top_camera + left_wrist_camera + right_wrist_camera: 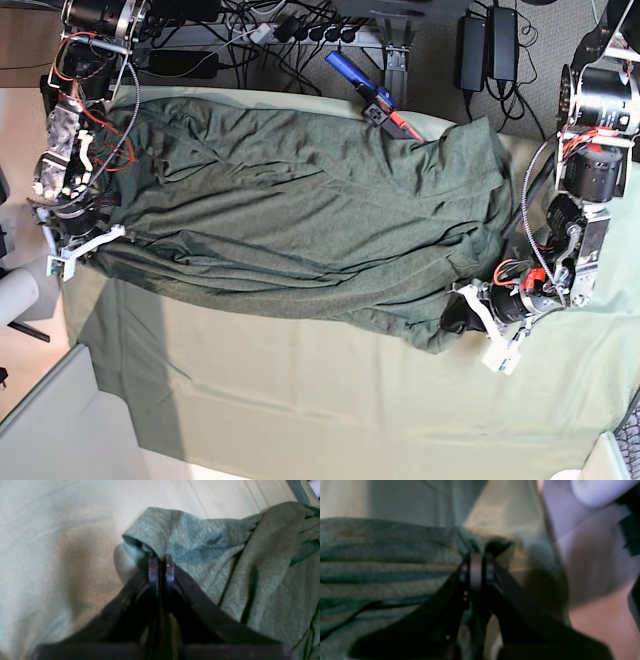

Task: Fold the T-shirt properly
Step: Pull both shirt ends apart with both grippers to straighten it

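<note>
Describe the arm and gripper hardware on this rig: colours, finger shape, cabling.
Left gripper and right gripper both have black fingers that taper in a V to narrow pads. In the base view the arms are black and silver with white printed brackets, loose red and black wires, and a braided cable on the left arm.

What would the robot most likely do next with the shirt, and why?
Probably lift both pinched edges together and carry them across the shirt. The left gripper is shut on a hem of the T-shirt, and the right gripper is shut on the opposite end. The shirt lies spread but wrinkled on the table cloth, so a first fold looks due.
</note>
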Tool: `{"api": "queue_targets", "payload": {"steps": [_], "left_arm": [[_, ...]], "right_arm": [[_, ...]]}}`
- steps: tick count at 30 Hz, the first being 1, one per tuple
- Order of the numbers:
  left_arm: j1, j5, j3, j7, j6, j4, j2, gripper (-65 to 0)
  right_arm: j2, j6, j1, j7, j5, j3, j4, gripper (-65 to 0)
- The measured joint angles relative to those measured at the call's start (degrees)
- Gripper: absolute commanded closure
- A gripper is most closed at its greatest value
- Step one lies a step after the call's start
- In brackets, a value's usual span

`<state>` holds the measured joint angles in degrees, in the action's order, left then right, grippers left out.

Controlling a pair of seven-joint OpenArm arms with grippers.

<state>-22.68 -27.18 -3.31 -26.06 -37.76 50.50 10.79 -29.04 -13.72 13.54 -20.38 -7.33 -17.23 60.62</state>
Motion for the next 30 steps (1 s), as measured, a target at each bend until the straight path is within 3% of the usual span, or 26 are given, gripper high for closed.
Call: {"api": "queue_targets", "payload": {"steps": [9,16,21,26,30], "left_arm": [[1.62,-0.74,0.02,2.03,-1.11,5.07,4.92,0.0],[11.93,3.10,-0.07,1.99,-1.62,24.68,6.99,0.0],[17.22,3.56,-0.09,2.49,-1.88,35.65,9.25,0.0],[20.46,3.80,-0.04,2.45,-1.99,38.27,13.64,0.0],[21.24,5.55,-0.04,3.85,-1.99,38.40,14.67,0.0]], "right_arm": [[-0.02,-0.09,-3.48,-0.44,1.20,0.00,4.96,0.0],[-0.28,-0.24,-10.69,-0.42,1.05,-0.35,17.25,0.0],[-0.33,-0.24,-12.48,-0.90,0.96,-0.98,18.25,0.0],[-0.37,-0.24,-14.03,-1.11,0.94,-4.39,18.25,0.0],[-0.35,-0.24,-14.82,-1.05,0.72,-5.60,18.25,0.0]]}}
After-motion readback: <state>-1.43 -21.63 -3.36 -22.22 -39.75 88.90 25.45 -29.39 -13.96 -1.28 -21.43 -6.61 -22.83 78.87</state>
